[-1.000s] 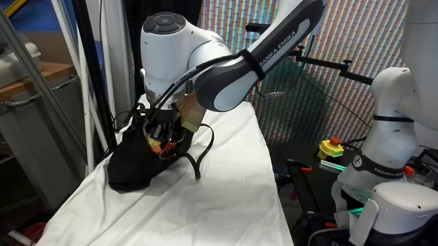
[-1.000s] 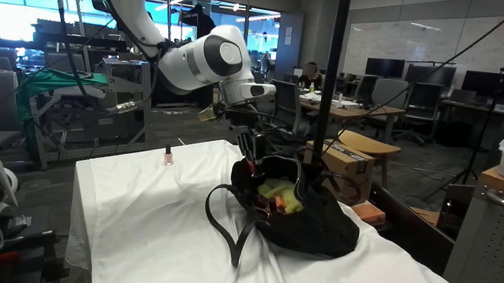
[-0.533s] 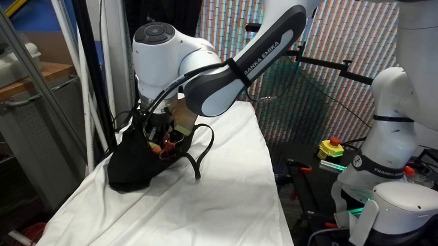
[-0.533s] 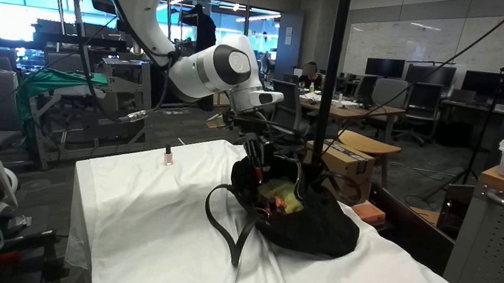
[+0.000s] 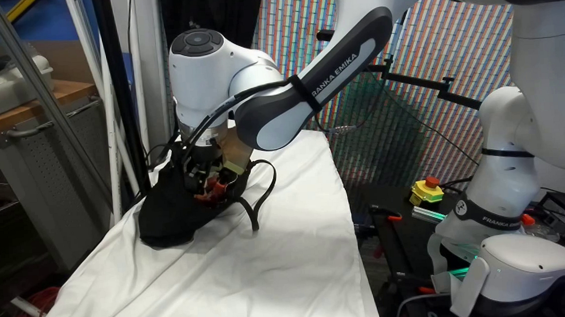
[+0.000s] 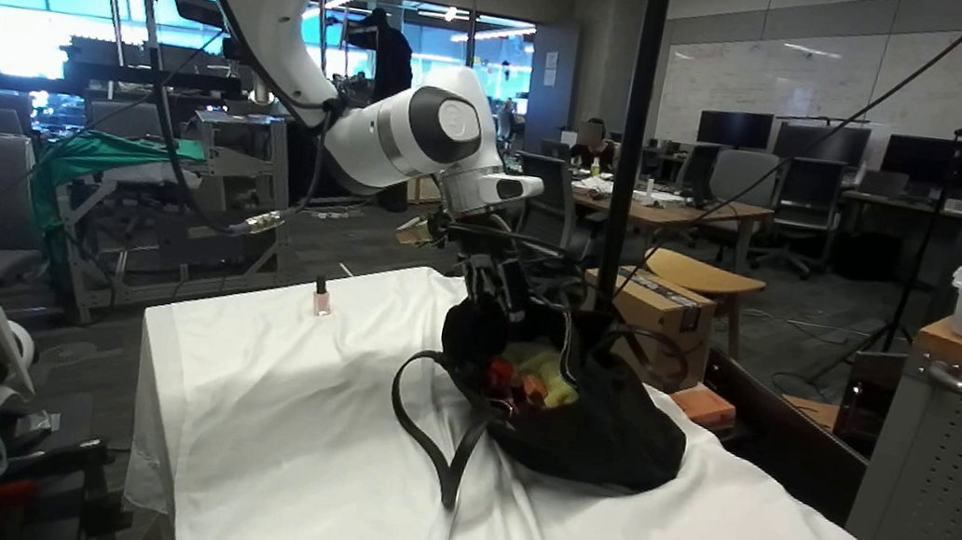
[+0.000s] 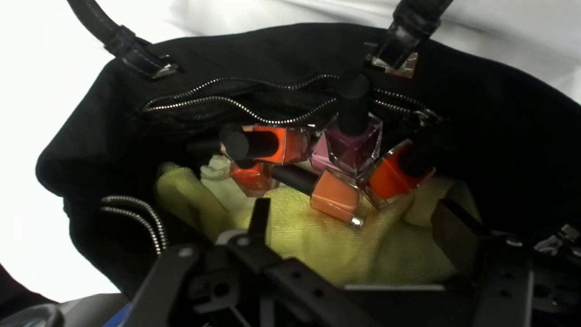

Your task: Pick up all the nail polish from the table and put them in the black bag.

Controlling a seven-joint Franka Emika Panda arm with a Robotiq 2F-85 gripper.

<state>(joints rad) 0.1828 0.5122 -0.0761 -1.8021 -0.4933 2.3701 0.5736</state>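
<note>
The black bag (image 6: pixel 607 443) slouches with its mouth open on the white-draped table (image 5: pixel 279 274). Inside, the wrist view shows several bottles of nail polish: a peach one (image 7: pixel 336 195), a dark purple one (image 7: pixel 356 143), a red-orange one (image 7: pixel 390 177) and an orange one (image 7: pixel 290 143), all black-capped. My gripper (image 7: pixel 356 215) is at the bag's mouth with its jaws wide apart. Nothing is gripped between them; bottles and cloth lie below. A pale pink nail polish bottle (image 6: pixel 321 299) stands upright on the table, apart from the bag.
Yellow-green cloth (image 7: pixel 317 240) lines the bag's bottom. A loop handle (image 6: pixel 412 425) of the bag trails over the tablecloth. A black pole (image 6: pixel 636 141) and a cardboard box (image 6: pixel 662 324) stand behind the bag. The emergency stop (image 5: pixel 427 192) sits beside the table.
My gripper has come down further into the bag's mouth and opened. The red bottle it was holding has dropped among the others in the bag. The pink bottle has not moved.
</note>
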